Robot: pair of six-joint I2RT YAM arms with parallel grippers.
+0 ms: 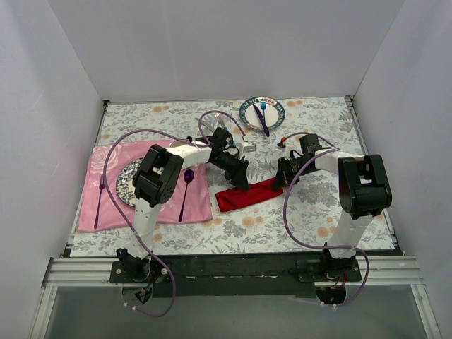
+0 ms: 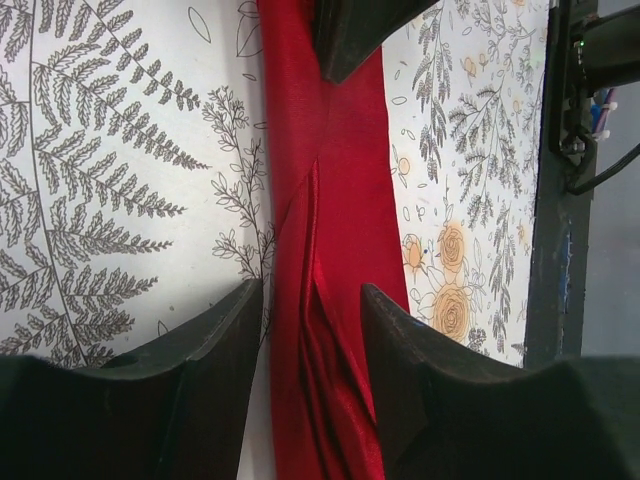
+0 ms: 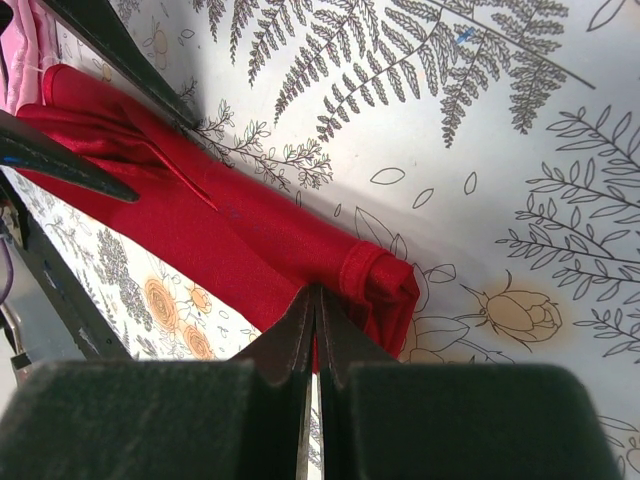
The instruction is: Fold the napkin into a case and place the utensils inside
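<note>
The red napkin point(image 1: 247, 195) lies on the floral tablecloth as a long, narrow folded strip. My left gripper point(image 1: 241, 181) is over its middle. In the left wrist view the jaws are open, and the fingers point(image 2: 215, 370) stand on either side of the napkin point(image 2: 320, 220) without pinching it. My right gripper point(image 1: 281, 181) is at the strip's right end. In the right wrist view it point(image 3: 315, 300) is shut on the napkin's near edge, next to the rolled end point(image 3: 385, 285). I can make out the blue fork and purple knife.
A pink rose-patterned placemat point(image 1: 159, 208) at the left holds a patterned plate point(image 1: 126, 182), a purple spoon point(image 1: 185, 191) and a purple fork point(image 1: 99, 201). A plate point(image 1: 248, 107) at the back holds a blue fork and a purple knife. White walls enclose the table.
</note>
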